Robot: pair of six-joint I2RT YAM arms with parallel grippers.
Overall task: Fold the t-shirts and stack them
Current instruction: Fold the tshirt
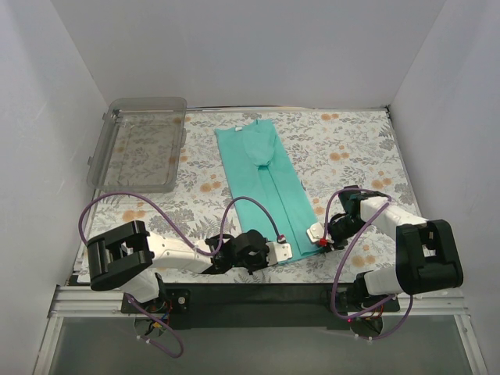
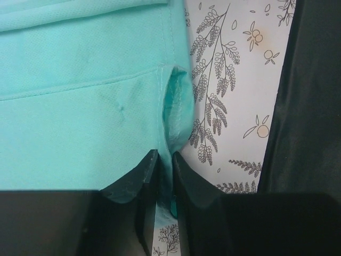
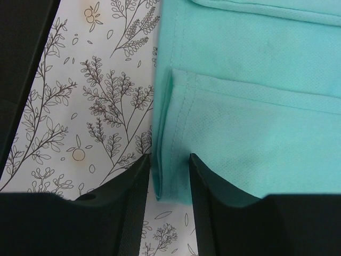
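Observation:
The teal t-shirt (image 1: 262, 176) lies folded into a long narrow strip down the middle of the flowered table (image 1: 355, 152), collar end far and hem end near. My left gripper (image 1: 286, 251) is at the near left corner of the hem. In the left wrist view its jaws (image 2: 164, 160) are nearly together with a fold of the t-shirt (image 2: 80, 106) pinched between them. My right gripper (image 1: 314, 234) is at the near right corner. In the right wrist view it (image 3: 169, 160) straddles the layered corner of the t-shirt (image 3: 256, 106) with a gap still showing.
A clear plastic bin (image 1: 141, 144) stands at the far left of the table. White walls close in the left, right and back sides. The black front rail (image 1: 250, 293) runs just in front of both grippers.

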